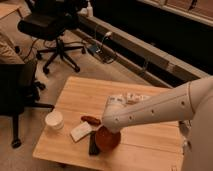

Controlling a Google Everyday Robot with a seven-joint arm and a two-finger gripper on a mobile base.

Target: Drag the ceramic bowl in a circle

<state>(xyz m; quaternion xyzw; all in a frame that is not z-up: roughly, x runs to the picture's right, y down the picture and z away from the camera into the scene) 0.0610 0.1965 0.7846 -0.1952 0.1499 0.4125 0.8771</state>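
White arm comes in from the right, low across the wooden table (150,147), wrist end bulging over the bowl. The gripper (111,131) is down at the ceramic bowl (106,140), near the table's front edge w/ its rim facing up; round, so no long axis to speak of. The bowl touches the black phone (93,145) on its left. White card (80,132) & white cup (54,120) sit further left.

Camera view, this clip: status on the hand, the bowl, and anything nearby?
Hand down at round orange-red ceramic bowl's rim, hidden by white arm. Bowl near table's front edge. Black phone touching bowl's left; white card, white cup further left.
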